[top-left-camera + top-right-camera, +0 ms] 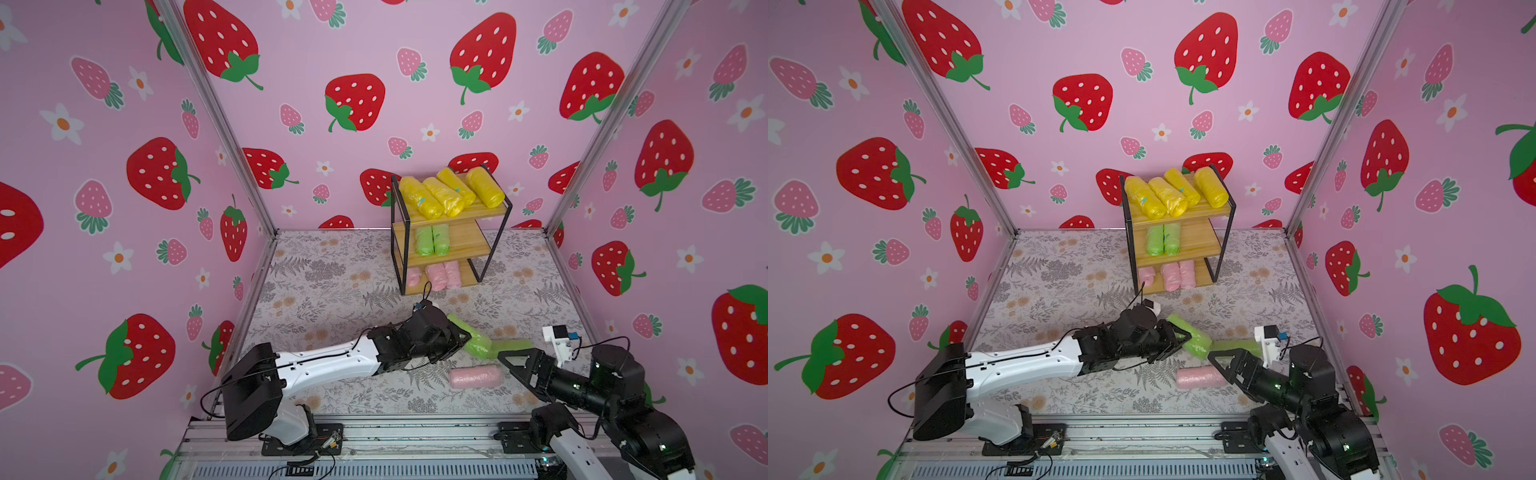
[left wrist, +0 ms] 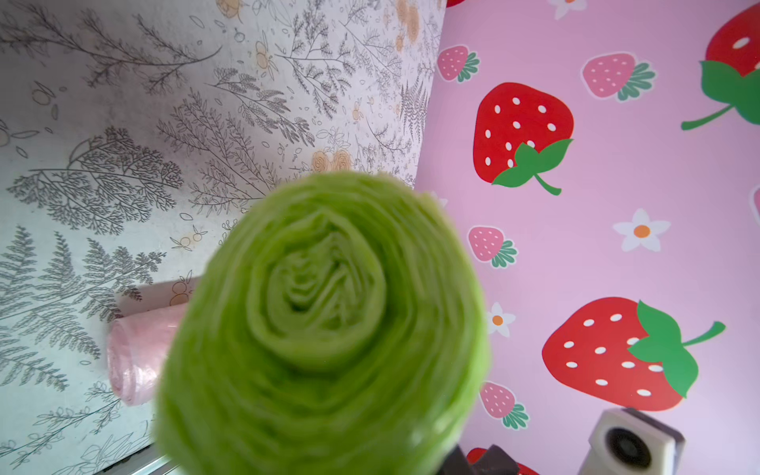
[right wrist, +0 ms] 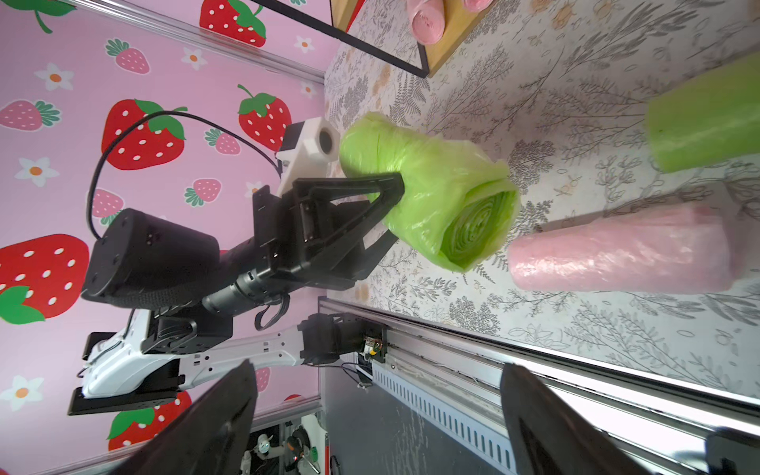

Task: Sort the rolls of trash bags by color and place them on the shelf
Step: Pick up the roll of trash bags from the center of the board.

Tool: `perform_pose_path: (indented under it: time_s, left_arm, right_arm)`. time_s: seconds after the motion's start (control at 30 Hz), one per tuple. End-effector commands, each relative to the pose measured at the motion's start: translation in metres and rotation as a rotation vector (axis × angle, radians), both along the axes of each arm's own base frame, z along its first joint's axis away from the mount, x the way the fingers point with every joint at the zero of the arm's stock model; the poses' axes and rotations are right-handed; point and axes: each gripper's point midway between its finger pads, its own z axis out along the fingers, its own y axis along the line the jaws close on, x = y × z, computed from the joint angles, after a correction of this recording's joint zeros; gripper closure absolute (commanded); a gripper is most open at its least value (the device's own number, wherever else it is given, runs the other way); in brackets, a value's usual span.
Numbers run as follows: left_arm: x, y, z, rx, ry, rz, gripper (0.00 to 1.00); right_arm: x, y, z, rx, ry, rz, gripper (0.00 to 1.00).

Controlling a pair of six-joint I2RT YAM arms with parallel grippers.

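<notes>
My left gripper [image 1: 461,337] [image 1: 1180,337] [image 3: 395,214] is shut on a light green roll [image 1: 478,348] [image 1: 1200,348] [image 3: 444,193], tilted and held just above the floral mat; its spiral end [image 2: 325,329] fills the left wrist view. A second green roll [image 1: 512,345] [image 1: 1236,345] [image 3: 703,119] and a pink roll [image 1: 473,377] [image 1: 1200,377] [image 2: 135,362] [image 3: 625,251] lie on the mat close by. My right gripper [image 1: 509,363] [image 1: 1219,362] [image 3: 382,411] is open and empty beside them. The shelf [image 1: 469,246] [image 1: 1202,245] holds several yellow rolls on top, two green in the middle, three pink below.
Strawberry-print walls close in the floral mat [image 1: 332,291] on three sides. A metal rail [image 1: 395,432] runs along the front edge where both arm bases sit. The shelf's black frame corner [image 3: 423,70] stands on the mat at the back, right of centre.
</notes>
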Motion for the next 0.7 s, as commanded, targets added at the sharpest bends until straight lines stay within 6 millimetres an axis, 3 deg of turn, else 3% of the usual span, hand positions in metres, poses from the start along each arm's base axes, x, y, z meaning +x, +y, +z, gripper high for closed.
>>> perform_pose_path:
  time_s: [0.0,0.17,0.33,0.57,0.67]
  left_arm:
    - [-0.005,0.005,-0.002,0.018,-0.087,-0.047,1.00]
    - [-0.014,0.016,0.013,-0.002,-0.176,-0.064,1.00]
    - [-0.018,0.032,0.031,0.026,-0.255,-0.074,1.00]
    - [-0.019,0.049,0.037,0.038,-0.283,-0.049,1.00]
    - [-0.020,0.054,0.038,0.037,-0.292,-0.037,1.00]
  right_arm:
    - [0.005,0.013,0.017,0.058,-0.017,0.058,0.03]
    - [0.015,0.019,0.019,0.069,-0.007,0.077,0.04]
    - [0.027,0.028,0.007,0.035,0.033,0.104,0.04]
    - [0.036,0.049,0.002,-0.072,-0.013,0.165,0.03]
    - [0.037,0.064,0.007,-0.042,-0.068,0.183,0.02]
